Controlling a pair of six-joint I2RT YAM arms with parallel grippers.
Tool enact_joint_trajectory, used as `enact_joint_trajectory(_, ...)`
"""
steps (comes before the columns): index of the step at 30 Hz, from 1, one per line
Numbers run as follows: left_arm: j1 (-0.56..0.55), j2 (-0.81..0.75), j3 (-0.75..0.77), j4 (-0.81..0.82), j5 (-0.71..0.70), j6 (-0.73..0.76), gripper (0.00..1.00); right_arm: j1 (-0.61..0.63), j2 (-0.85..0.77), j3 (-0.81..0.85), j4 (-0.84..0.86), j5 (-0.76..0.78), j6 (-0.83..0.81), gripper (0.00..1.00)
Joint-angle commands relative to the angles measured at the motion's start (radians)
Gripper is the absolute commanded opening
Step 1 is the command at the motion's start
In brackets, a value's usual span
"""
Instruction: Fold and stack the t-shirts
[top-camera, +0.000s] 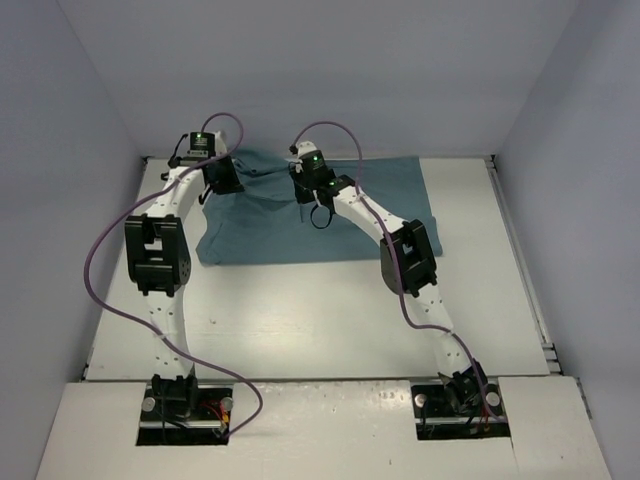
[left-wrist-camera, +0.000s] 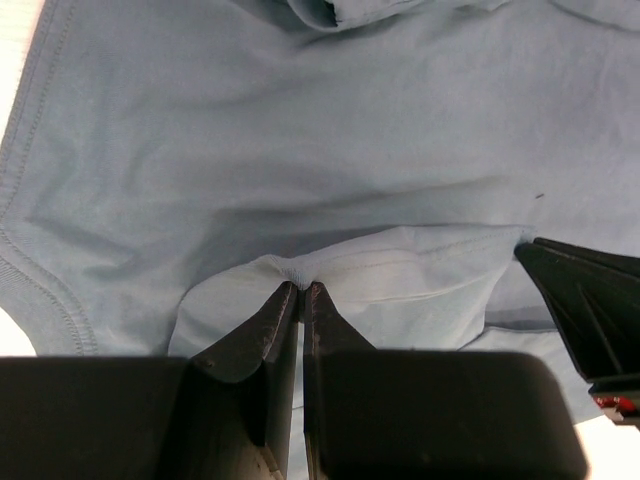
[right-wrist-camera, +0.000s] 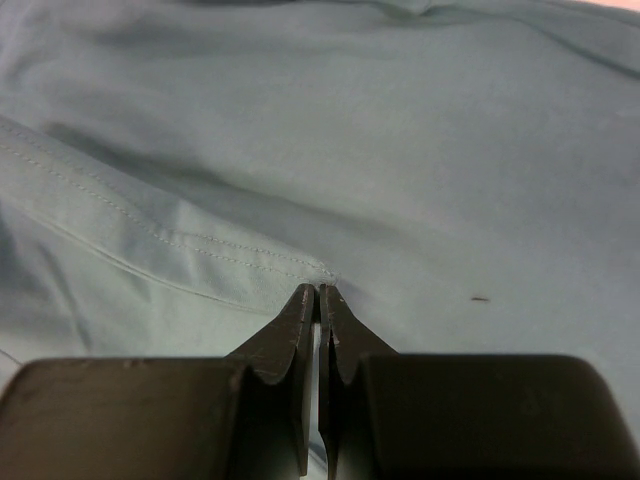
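folding step: left gripper (left-wrist-camera: 302, 288) and right gripper (right-wrist-camera: 320, 290) each clamp a folded-over edge of the t-shirt (top-camera: 270, 235) near its middle, perhaps at a hem; next, lower the held edge onto the shirt and let go.

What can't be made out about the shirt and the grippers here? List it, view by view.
- Top view: the far-left corner of the t-shirt, hidden under the left arm's wrist.
- Left wrist: how much cloth the left gripper pinches, hidden inside its shut jaws.
- Right wrist: the dark speck on the cloth, too small to identify.

Teal t-shirt (top-camera: 280, 225) on white table (top-camera: 330, 320)
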Motion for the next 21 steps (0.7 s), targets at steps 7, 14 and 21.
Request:
enact_joint_trajectory(7, 0.007, -0.165, -0.147, 0.03, 0.036, -0.049, 0.0, -0.005, -0.16, -0.135, 0.05, -0.053, -0.004, 0.0)
enact_joint_trajectory(14, 0.012, -0.235, -0.249, -0.001, 0.016, -0.079, 0.0, 0.002, -0.243, -0.258, 0.052, -0.094, 0.031, 0.0)
enact_joint_trajectory(21, 0.016, -0.313, -0.298, -0.03, 0.012, -0.106, 0.0, 0.019, -0.311, -0.313, 0.052, -0.094, 0.051, 0.0)
